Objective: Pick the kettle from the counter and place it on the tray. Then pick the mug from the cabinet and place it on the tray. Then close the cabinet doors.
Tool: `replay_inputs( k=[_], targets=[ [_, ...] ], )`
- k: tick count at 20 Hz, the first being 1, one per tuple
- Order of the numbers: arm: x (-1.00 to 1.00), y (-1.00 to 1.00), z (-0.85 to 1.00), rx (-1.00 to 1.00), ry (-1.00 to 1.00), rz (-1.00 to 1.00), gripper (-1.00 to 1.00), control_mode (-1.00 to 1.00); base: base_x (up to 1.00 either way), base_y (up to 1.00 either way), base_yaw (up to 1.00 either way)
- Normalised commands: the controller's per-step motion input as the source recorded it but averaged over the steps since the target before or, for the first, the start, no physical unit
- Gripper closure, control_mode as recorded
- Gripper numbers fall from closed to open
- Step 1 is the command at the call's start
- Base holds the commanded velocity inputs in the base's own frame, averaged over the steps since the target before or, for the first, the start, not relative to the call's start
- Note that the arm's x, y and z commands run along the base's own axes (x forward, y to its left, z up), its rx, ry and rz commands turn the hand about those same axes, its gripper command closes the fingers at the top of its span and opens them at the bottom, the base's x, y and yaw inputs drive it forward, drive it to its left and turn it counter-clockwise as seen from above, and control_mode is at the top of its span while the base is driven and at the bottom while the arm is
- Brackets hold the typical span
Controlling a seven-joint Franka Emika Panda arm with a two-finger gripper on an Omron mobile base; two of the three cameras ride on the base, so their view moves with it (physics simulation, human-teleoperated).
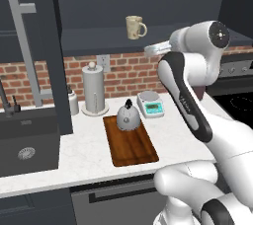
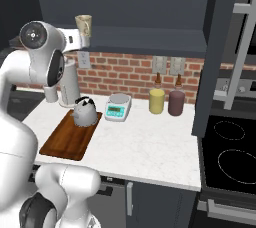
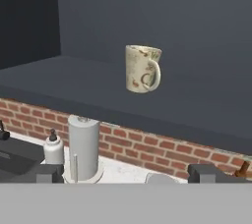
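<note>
Fingers [image 3: 126, 173] spread wide, holding nothing; beyond, cream speckled mug [image 3: 142, 69] upright on cabinet [image 3: 74, 78] shelf, loop handle right.

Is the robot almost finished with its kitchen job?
About a third. Done: the kettle sits on the tray. In hand: the open, empty gripper faces the mug, which stands on the cabinet shelf. Left: carry the mug to the tray, then shut the cabinet doors.

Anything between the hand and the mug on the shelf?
Nothing: in the hand view the open hand faces the mug across bare cabinet shelf.
</note>
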Motion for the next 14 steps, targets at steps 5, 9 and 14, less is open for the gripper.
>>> replay_inputs(
  k=[5, 9, 14],
  targets=[
    [0.13, -0.18, 0.34, 0.01, 0.08, 0.0, -1.0, -1.0, 0.0, 0.0, 0.0],
    [0.33, -0.16, 0.29, 0.14, 0.0, 0.01, -1.0, -1.0, 0.0, 0.0, 0.0],
    [0.3, -0.18, 0.05, 0.17, -0.01, 0.05, -1.0, -1.0, 0.0, 0.0, 0.0]
  ],
)
